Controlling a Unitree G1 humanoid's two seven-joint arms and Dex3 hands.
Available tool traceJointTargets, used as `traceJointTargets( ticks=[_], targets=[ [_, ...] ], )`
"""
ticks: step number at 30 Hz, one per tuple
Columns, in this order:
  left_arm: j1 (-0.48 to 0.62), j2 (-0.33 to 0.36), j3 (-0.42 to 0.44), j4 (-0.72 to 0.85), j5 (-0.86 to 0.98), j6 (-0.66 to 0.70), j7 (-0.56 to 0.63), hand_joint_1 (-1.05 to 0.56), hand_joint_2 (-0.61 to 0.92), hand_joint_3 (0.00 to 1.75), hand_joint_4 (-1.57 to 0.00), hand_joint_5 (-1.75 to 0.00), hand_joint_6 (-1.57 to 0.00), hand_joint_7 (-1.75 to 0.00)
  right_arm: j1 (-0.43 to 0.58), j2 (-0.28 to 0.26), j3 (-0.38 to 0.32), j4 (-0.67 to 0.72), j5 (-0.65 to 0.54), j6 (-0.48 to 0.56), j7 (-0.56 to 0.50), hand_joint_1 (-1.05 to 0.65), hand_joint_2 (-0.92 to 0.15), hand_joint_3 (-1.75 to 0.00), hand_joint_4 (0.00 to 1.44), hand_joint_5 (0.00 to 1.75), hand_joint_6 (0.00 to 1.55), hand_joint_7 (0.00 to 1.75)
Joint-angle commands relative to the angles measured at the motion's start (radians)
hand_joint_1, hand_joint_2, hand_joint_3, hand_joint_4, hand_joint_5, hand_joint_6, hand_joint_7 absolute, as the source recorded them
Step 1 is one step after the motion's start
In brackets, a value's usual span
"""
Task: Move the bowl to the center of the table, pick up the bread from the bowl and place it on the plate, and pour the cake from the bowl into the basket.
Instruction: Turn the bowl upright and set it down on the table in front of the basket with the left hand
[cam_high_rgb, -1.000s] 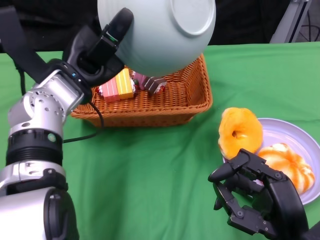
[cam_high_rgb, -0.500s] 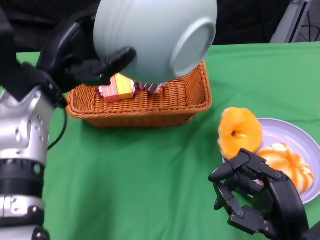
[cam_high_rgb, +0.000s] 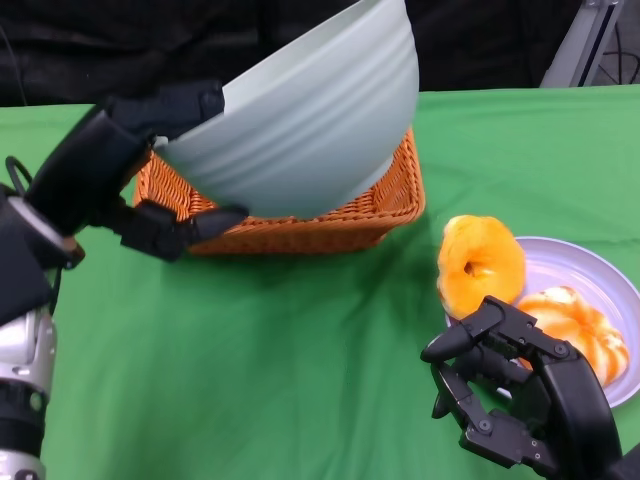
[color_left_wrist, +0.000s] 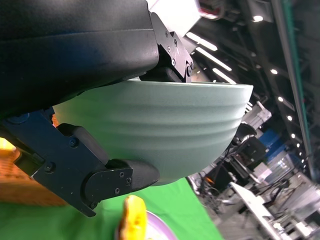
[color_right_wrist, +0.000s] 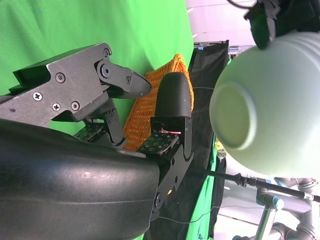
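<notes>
My left hand (cam_high_rgb: 120, 170) grips the pale green bowl (cam_high_rgb: 300, 120) by its rim, high over the wicker basket (cam_high_rgb: 390, 205); the bowl tilts with its mouth facing up and away. The bowl hides the basket's inside, so no cake shows. The bowl (color_left_wrist: 155, 130) fills the left wrist view, and its base (color_right_wrist: 260, 115) shows in the right wrist view. On the lavender plate (cam_high_rgb: 575, 265) at the right lie a ring-shaped bread (cam_high_rgb: 482, 262) leaning on the rim and a ridged bun (cam_high_rgb: 580, 325). My right hand (cam_high_rgb: 515, 390) hovers low in front of the plate, fingers curled, holding nothing.
Green cloth covers the table. The basket (color_right_wrist: 150, 107) stands at the back centre, with the plate to its right. Bare cloth lies between the basket and the near edge. A black backdrop and a metal stand lie beyond the table's far edge.
My left hand has rotated the bowl from bottom-up over the basket back toward upright and lowered it a little; the cakes seen in the basket earlier are now hidden. The right hand stayed still.
</notes>
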Motion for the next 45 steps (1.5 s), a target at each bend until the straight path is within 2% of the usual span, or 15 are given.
traceJointTargets(
  ticks=[1,2,6,9,15,22,30,38,40,42,43,45],
  targets=[
    [0.015,0.029,0.001,0.033,0.035,-0.140,0.055,-0.01,0.44,1.32,-0.82,-1.75,-0.76,-1.50,-0.004,-0.009,-0.008,0.004,0.011,0.007,0.000,-0.07,-0.73,-0.74,0.71,1.61,0.61,1.31],
    [0.016,0.032,-0.002,0.043,0.042,-0.167,0.065,0.00,0.41,1.36,-0.82,-1.75,-0.77,-1.48,-0.004,-0.008,-0.008,0.004,0.011,0.008,0.000,-0.07,-0.73,-0.74,0.71,1.61,0.61,1.31],
    [0.026,0.051,0.021,0.116,0.163,-0.423,0.157,0.01,0.32,1.44,-0.83,-1.75,-0.82,-1.42,-0.007,-0.008,-0.008,0.005,0.008,0.010,-0.001,-0.07,-0.73,-0.75,0.71,1.62,0.61,1.31],
    [0.021,0.063,0.036,0.197,0.237,-0.577,0.216,-0.02,0.36,1.36,-0.90,-1.67,-0.87,-1.33,-0.009,-0.005,-0.009,0.004,0.012,0.016,-0.001,-0.06,-0.73,-0.76,0.71,1.62,0.62,1.31],
    [0.042,0.080,0.103,0.327,0.387,-0.765,0.296,-0.04,0.34,1.28,-0.90,-1.63,-0.92,-1.19,-0.011,-0.006,-0.011,0.003,0.011,0.020,-0.003,-0.07,-0.72,-0.76,0.72,1.61,0.62,1.30],
    [0.119,0.081,0.172,0.307,0.535,-0.790,0.417,0.02,0.30,1.30,-0.85,-1.71,-0.86,-1.29,-0.017,-0.008,-0.019,0.003,0.013,0.030,-0.003,-0.06,-0.73,-0.76,0.73,1.60,0.63,1.30],
    [0.199,0.114,0.166,0.275,0.707,-0.790,0.615,0.02,0.30,1.22,-0.88,-1.75,-0.83,-1.40,-0.021,-0.013,-0.029,0.008,0.005,0.025,-0.003,-0.06,-0.72,-0.77,0.72,1.59,0.63,1.30],
    [0.236,0.159,0.149,0.261,0.896,-0.790,0.814,-0.03,0.43,0.88,-0.85,-1.75,-0.85,-1.33,-0.019,-0.013,-0.033,0.002,0.015,0.035,0.000,-0.07,-0.73,-0.76,0.71,1.59,0.63,1.30],
    [0.242,0.166,0.150,0.257,0.949,-0.790,0.859,-0.02,0.49,0.72,-0.85,-1.75,-0.84,-1.35,-0.019,-0.014,-0.033,0.002,0.013,0.032,0.000,-0.06,-0.73,-0.76,0.70,1.60,0.62,1.30],
    [0.244,0.173,0.146,0.255,0.998,-0.790,0.900,-0.01,0.50,0.69,-0.84,-1.75,-0.83,-1.37,-0.020,-0.013,-0.034,0.002,0.017,0.031,0.003,-0.06,-0.74,-0.75,0.70,1.61,0.62,1.30],
    [0.243,0.178,0.140,0.256,1.020,-0.790,0.916,-0.03,0.54,0.61,-0.85,-1.71,-0.85,-1.31,-0.021,-0.013,-0.034,0.003,0.023,0.031,0.005,-0.06,-0.74,-0.75,0.70,1.61,0.62,1.30],
    [0.245,0.187,0.132,0.249,1.073,-0.784,0.954,-0.08,0.67,0.30,-0.88,-1.62,-0.92,-1.11,-0.022,-0.010,-0.035,0.003,0.028,0.031,0.007,-0.06,-0.74,-0.75,0.69,1.62,0.61,1.31]
  ],
)
